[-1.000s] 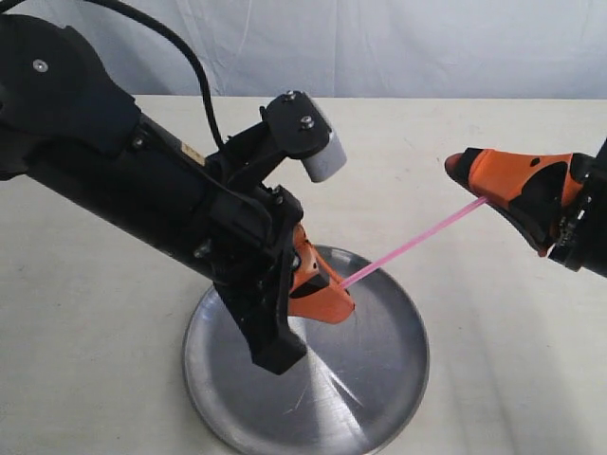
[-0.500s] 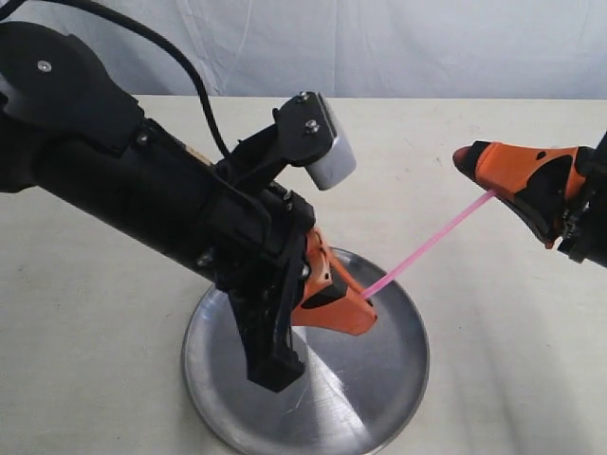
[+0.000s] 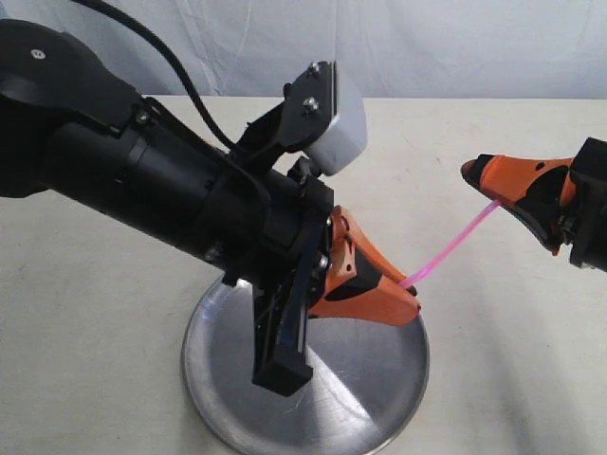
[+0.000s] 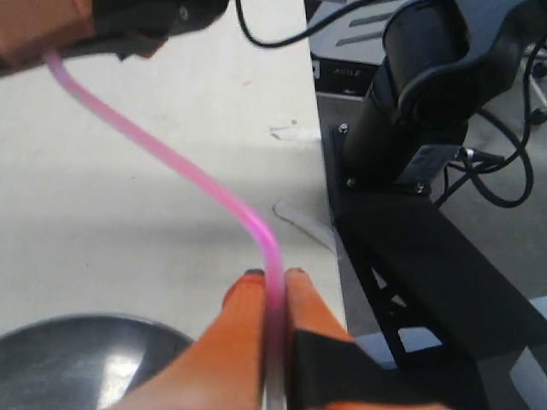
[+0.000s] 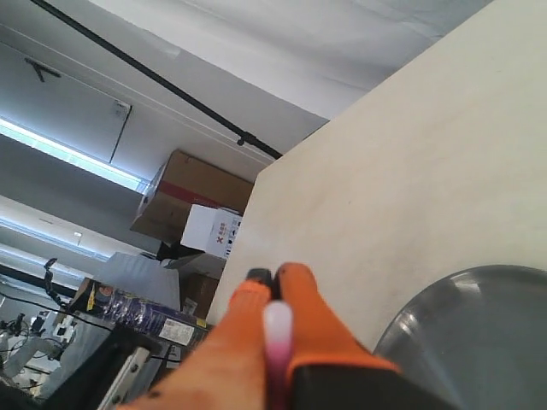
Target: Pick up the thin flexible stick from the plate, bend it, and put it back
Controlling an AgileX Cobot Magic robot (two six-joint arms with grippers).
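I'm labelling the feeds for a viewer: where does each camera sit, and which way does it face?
Exterior view: raised above the table, looking down at the plate; shows the left gripper and right gripper holding the stick between them.
Left wrist view: on the left arm, looking along its fingers past the table edge to a black stand; right gripper visible.
Right wrist view: on the right arm, looking along its fingers across the table toward cardboard boxes.
Shared: both wrist views show the stick and plate.

Left gripper (image 3: 413, 292) and right gripper (image 3: 471, 171) hide the stick (image 3: 451, 243) ends, and the plate (image 3: 375, 384) is cropped below.
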